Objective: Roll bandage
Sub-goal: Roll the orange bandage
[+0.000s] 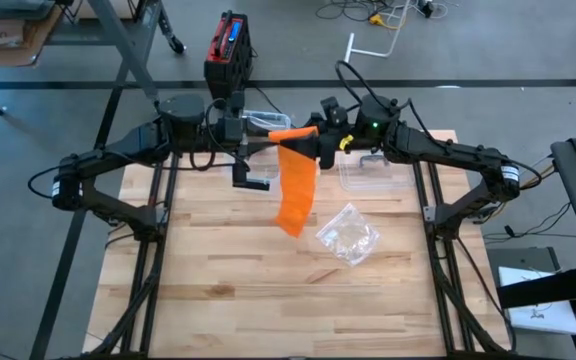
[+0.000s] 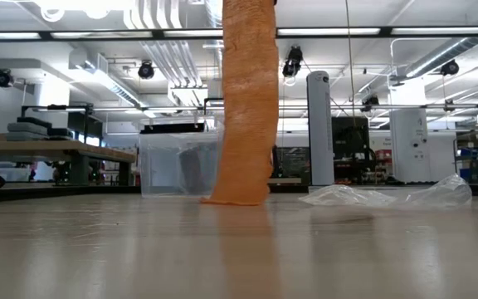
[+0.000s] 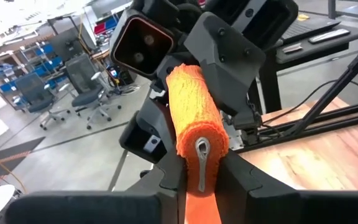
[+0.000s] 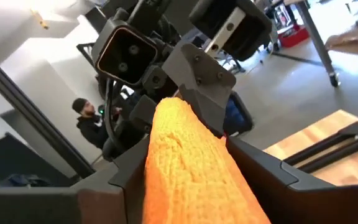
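An orange bandage [image 1: 295, 190] is held up above the far middle of a wooden worktop [image 1: 218, 290], seen from overhead. Its rolled end is gripped between both arms, and a loose strip hangs down from the roll until its lower end rests on the wood.

The left claw [image 3: 201, 177] is closed narrowly on one end of the roll, with a metal pin seen at the roll's centre between its fingers. The right claw [image 4: 185, 165] is set around the other end of the roll, a finger at each side; whether it is pressing the roll or standing slightly off it cannot be told.

A crumpled clear plastic bag [image 1: 348, 235] is seen lying on the worktop just beside the hanging strip, toward the right arm. A clear plastic container [image 1: 368, 172] is placed behind the strip near the far edge, partly hidden by the left arm. In the level view, the strip [image 2: 243, 108] stands in front of the container [image 2: 177, 164] and blocks part of it.

A person [image 4: 92, 124] is seen in the room beyond the worktop, in the right wrist view.
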